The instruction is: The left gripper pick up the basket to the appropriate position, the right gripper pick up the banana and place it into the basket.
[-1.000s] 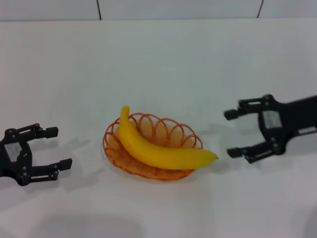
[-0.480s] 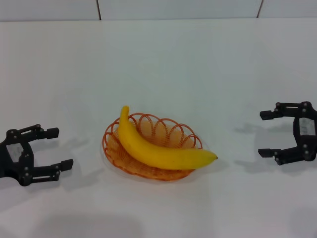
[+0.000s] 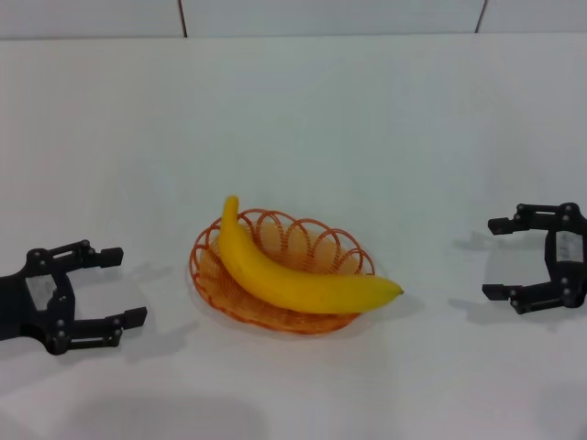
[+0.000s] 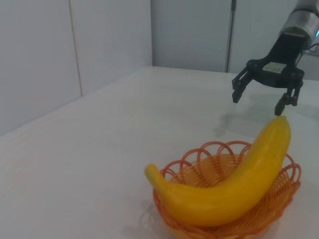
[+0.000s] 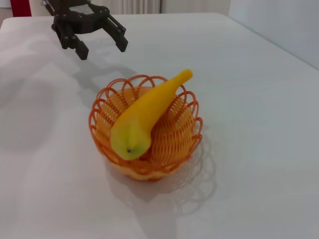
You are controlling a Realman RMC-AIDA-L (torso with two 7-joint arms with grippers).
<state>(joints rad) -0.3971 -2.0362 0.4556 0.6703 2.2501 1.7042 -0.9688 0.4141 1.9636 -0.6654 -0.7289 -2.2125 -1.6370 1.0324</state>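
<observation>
Both pincers clear of a loaded basket

The right pincer (image 3: 503,258), lower right of frame, and the left pincer (image 3: 121,286), lower left, gape empty, well apart from the basket (image 3: 280,269) on the table (image 3: 367,119); the banana (image 3: 284,269) lies across it, apparently placed.

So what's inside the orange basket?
A yellow banana lies across the basket, its ends poking over the wire rim. Nothing else shows inside, though the banana covers part of the bottom. The left claw and right claw sit off to the sides, both open.
</observation>
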